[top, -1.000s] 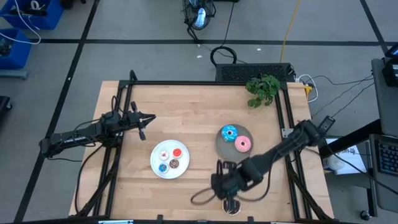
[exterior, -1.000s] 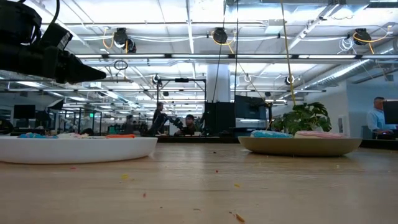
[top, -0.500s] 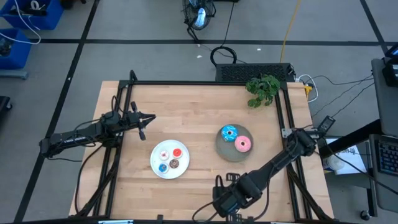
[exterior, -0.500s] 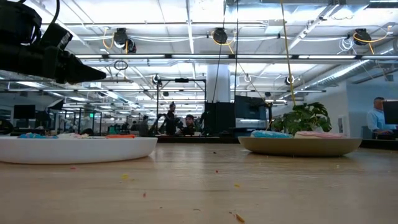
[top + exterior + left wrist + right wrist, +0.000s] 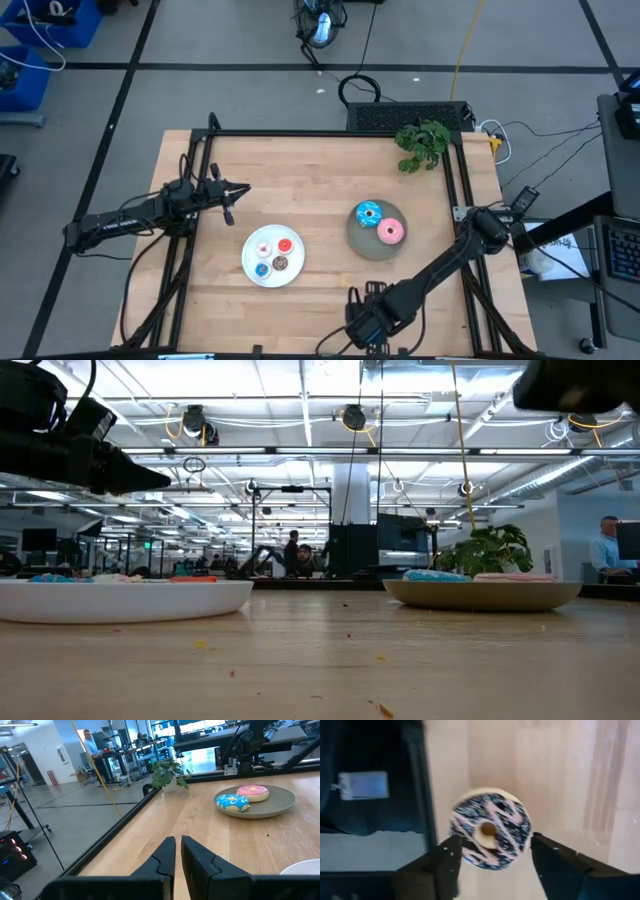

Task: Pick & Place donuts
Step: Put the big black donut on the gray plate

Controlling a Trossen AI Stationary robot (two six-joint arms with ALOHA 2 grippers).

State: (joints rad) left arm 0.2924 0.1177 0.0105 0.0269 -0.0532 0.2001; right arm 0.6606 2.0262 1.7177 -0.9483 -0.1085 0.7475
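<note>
The large chocolate ring donut with white drizzle (image 5: pixel 489 831) lies flat on the wood. On the round gray plate (image 5: pixel 362 241) rest a blue sprinkled donut (image 5: pixel 367 213) and a pink donut (image 5: pixel 390 232), side by side; four tiny donuts (image 5: pixel 273 255) lie well apart from it.

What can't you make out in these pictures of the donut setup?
- Chocolate drizzled donut: hidden under the right arm in the high view; blurred in the right wrist view, so contact with the open right hand is unclear.
- Four tiny donuts on the white plate: the low view shows only slivers above the rim.
- Right hand in the low view: cut off by the top edge.
- Left hand: shut, waiting at the table's left.
</note>
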